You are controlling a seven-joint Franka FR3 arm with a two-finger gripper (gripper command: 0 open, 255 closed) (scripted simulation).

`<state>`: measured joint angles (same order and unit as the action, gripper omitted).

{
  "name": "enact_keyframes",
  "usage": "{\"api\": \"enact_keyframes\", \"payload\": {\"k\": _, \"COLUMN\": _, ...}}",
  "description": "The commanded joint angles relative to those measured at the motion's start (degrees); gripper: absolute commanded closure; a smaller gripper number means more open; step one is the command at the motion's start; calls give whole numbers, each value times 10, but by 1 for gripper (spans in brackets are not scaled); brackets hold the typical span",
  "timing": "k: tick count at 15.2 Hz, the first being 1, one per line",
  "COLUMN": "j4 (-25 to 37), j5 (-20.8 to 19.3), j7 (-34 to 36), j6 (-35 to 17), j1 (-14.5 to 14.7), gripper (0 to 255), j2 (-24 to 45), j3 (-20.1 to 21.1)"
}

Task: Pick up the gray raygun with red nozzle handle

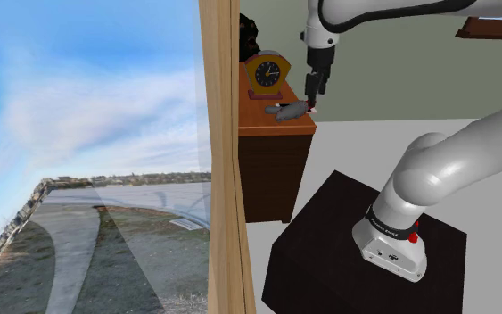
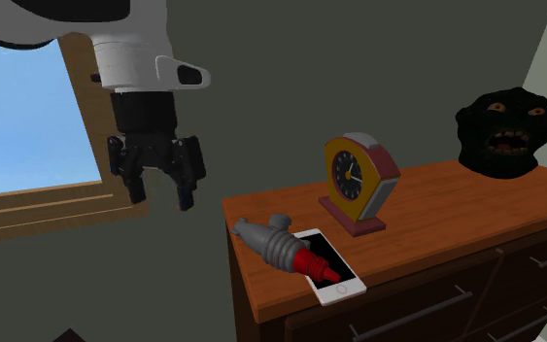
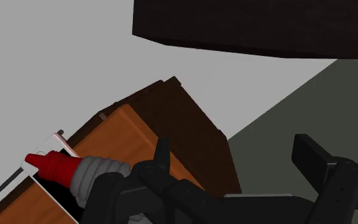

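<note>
The raygun point(image 2: 269, 239) lies on its side near the front corner of the wooden dresser top point(image 2: 436, 209). Its body is ribbed and gray, and its red end point(image 2: 316, 263) rests on a white phone point(image 2: 339, 282). My black gripper point(image 2: 160, 190) hangs open and holds nothing, above the dresser's level and off the second exterior view's left of the dresser edge. In the shoulder view the gripper point(image 1: 315, 92) hovers just above the raygun point(image 1: 288, 111). In the wrist view the raygun point(image 3: 96, 172) lies beside one finger point(image 3: 161, 158), outside the gap.
A yellow and red mantel clock point(image 2: 358, 182) stands just behind the raygun. A black mask point(image 2: 505, 121) sits at the dresser's far end. A wooden window frame point(image 1: 222, 161) rises beside the dresser. The dark stand point(image 1: 329, 250) sits on the grey floor.
</note>
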<state>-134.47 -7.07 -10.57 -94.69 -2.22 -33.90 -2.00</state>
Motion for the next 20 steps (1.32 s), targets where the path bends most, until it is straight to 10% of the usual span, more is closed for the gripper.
{"api": "enact_keyframes", "payload": {"k": 1, "j4": 22, "j5": -1, "j7": -9, "j6": -20, "j1": -5, "gripper": 0, "j2": 45, "j3": -12}}
{"api": "enact_keyframes", "payload": {"k": 20, "j4": 289, "j5": 58, "j7": -95, "j6": -98, "j1": -42, "gripper": 0, "j2": 426, "j3": -82}}
